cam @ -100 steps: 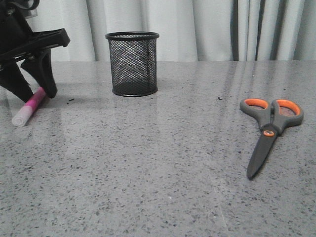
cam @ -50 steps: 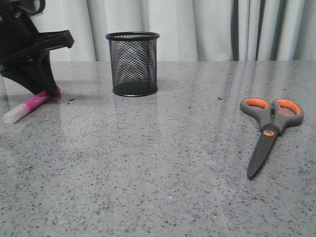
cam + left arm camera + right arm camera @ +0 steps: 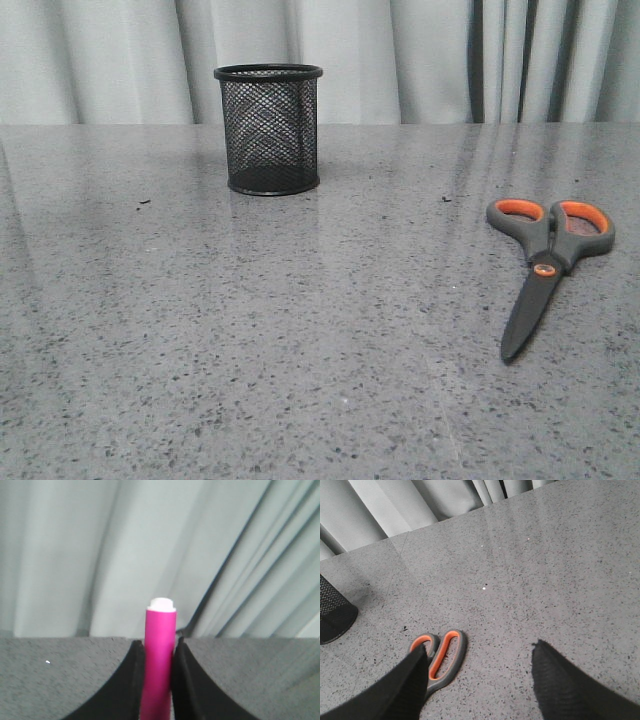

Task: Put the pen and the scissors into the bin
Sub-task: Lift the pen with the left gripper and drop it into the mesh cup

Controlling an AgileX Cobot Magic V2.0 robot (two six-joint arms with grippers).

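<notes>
Magenta thick pen (image 3: pixel 159 660) clamped between left gripper (image 3: pixel 157 680) fingers, off the table; orange-looped grey scissors (image 3: pixel 548 262) untouched right of black mesh bin (image 3: pixel 269 130); right gripper (image 3: pixel 480 680) spread, empty.

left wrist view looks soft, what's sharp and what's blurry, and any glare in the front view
Left wrist view: the pen between the left gripper fingers is fairly sharp, the curtain behind blurred. Front view: the table shows pale glossy reflections; the scissors look crisp.
</notes>
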